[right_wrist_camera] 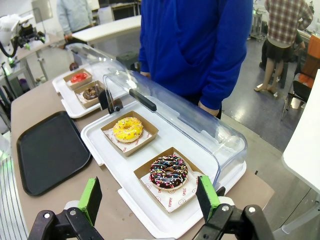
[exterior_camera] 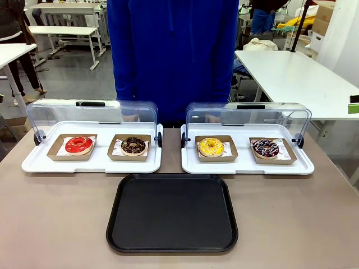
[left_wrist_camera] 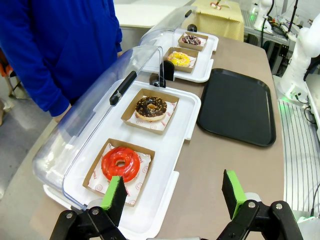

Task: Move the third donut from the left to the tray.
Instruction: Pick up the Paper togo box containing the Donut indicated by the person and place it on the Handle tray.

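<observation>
**Q:** What carries the scene?
**A:** The counter. At its near middle lies the black tray, with nothing on it. Beyond it stand 2 white trays side by side. Each holds 2 donuts, and each clear lid stands tipped up toward the person at the far edge.

**Q:** Where is the target?
**A:** Counting from the left in the front view, number 3 is the yellow donut. It lies flat in a brown card holder in the left place of the right white tray. A dark sprinkled donut sits just beside it in its own holder. With the lid up, the near side looks open for a reach.

**Q:** How will it handle?
**A:** It is judged light and soft, with icing that would mark easily, so squeezing the ring would likely dent it. The holder is thin card, stiffer than the donut but apt to buckle. The better hold is probably on a holder wall, kept level so the donut does not slide out.

**Q:** And the fingers?
**A:** The left gripper has its fingers spread wide and holds nothing, near the red donut. The right gripper is likewise spread and empty. It faces the dark sprinkled donut from in front of the trays, with the yellow donut just beyond, so it seems the better placed.
</observation>
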Controlling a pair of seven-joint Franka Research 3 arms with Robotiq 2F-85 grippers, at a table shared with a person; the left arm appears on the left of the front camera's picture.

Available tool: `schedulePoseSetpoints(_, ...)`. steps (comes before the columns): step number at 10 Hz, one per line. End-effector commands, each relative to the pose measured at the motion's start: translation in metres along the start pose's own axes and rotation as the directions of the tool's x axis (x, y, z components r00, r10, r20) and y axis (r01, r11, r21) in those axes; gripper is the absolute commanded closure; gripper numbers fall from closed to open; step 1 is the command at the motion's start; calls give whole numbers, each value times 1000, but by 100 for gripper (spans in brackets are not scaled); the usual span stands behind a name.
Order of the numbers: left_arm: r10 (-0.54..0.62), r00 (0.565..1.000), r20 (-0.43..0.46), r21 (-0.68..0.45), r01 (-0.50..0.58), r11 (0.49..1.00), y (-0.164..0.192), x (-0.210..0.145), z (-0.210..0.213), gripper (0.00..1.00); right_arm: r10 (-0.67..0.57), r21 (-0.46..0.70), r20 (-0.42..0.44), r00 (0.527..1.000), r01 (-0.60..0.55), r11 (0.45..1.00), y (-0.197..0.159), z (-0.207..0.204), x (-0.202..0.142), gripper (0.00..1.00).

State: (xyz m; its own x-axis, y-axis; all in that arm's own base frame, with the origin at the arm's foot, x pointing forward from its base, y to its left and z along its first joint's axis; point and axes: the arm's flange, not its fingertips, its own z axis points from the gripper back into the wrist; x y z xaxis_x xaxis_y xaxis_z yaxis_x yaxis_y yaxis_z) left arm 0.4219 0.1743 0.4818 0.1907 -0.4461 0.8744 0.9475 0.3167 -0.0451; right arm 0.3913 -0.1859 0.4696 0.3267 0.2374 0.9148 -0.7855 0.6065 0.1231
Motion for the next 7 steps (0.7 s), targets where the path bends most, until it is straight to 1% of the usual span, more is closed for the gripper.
schedulePoseSetpoints(1,-7,1000,14,-6,7,1000,0,0,0,0,25,-5,33,999,-25,1000,-4,-3,2,0)
schedulePoseSetpoints(7,-7,1000,14,-6,7,1000,0,0,0,0,25,-5,33,999,-25,1000,-4,-3,2,0)
